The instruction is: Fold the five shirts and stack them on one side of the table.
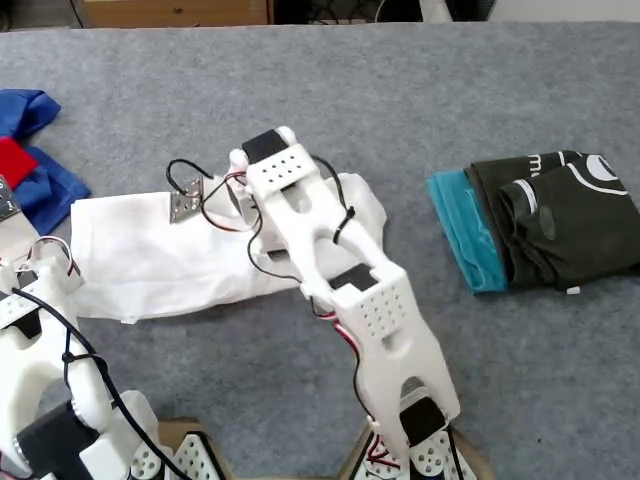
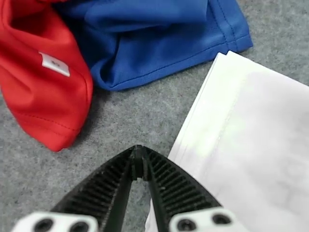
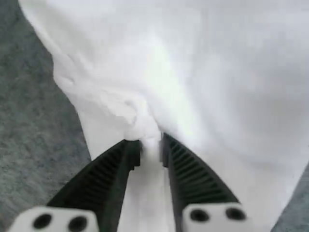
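A white shirt (image 1: 160, 255) lies spread on the grey table, left of centre. My right arm (image 1: 330, 250) stretches over it, and my right gripper (image 3: 150, 145) is opening at a raised fold of the white shirt (image 3: 193, 72). My left gripper (image 2: 139, 157) is shut and holds nothing, low over bare table beside the white shirt's folded edge (image 2: 241, 145). A red shirt (image 2: 38, 82) and a blue shirt (image 2: 154, 38) lie crumpled just beyond it, at the table's left edge (image 1: 30, 160). A dark shirt (image 1: 565, 215) rests folded on a folded teal shirt (image 1: 465, 230) at the right.
The grey table (image 1: 400, 90) has open room at the back and between the white shirt and the folded pile. My left arm (image 1: 40, 380) stands at the front left corner. A wooden cabinet (image 1: 175, 10) sits beyond the far edge.
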